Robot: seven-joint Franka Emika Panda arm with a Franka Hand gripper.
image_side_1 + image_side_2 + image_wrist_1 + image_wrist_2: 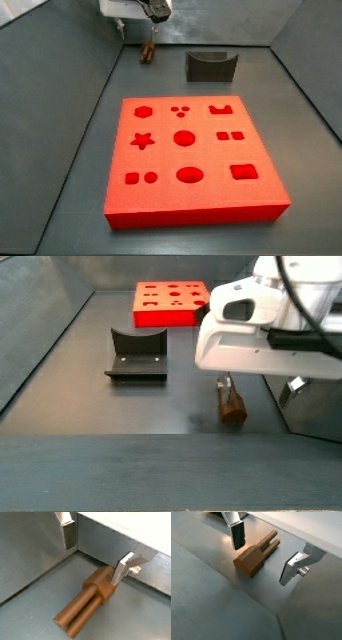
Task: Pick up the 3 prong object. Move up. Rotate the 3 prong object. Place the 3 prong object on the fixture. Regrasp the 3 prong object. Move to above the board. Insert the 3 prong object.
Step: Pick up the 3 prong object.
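I work in a lab test cell: a grey metal-walled bin (80,90), a bright red slab with shape cut-outs (190,160), my gripper (223,384) at its twelve o'clock.

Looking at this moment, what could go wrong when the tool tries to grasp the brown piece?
1. The tool is open around the 2 prong object, which lies flat on the floor; the fingers look unevenly placed, so closing may push or turn it.
2. It lies close to the grey wall; a finger might scrape there.
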